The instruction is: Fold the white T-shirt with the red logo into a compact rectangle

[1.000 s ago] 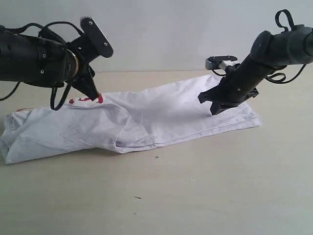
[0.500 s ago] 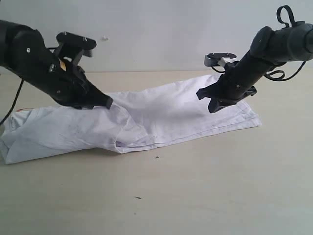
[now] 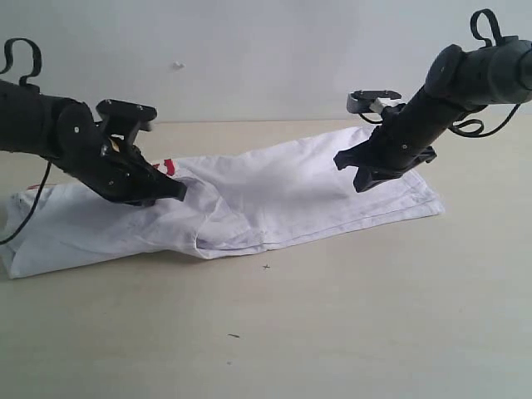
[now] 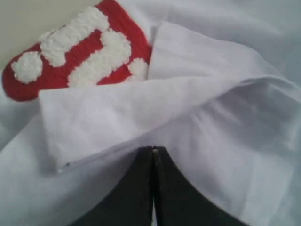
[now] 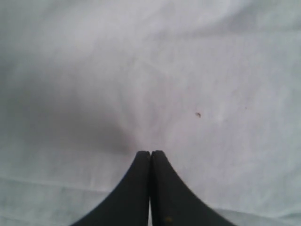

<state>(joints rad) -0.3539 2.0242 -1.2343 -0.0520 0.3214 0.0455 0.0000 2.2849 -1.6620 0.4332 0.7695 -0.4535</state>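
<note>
The white T-shirt (image 3: 274,195) lies stretched across the table in a long, rumpled band. A bit of its red logo (image 3: 166,166) shows near the left end. In the left wrist view the fuzzy white-on-red lettering (image 4: 80,52) peeks out from under a folded flap (image 4: 141,113). My left gripper (image 3: 179,193) lies low on the shirt just in front of the logo. It is shut, with its tips (image 4: 153,149) against the cloth below the flap. My right gripper (image 3: 362,186) is shut too. It points down at the shirt's right part, and its tips (image 5: 150,152) are at plain white fabric.
The beige table (image 3: 332,324) stretches in front of the shirt, with two small dark specks (image 3: 266,267) on it. A pale wall (image 3: 266,58) stands close behind the table's far edge.
My left gripper stood open and upright at the logo, then swung down low, shut and now slants down at the shirt. The right gripper has lifted slightly.
</note>
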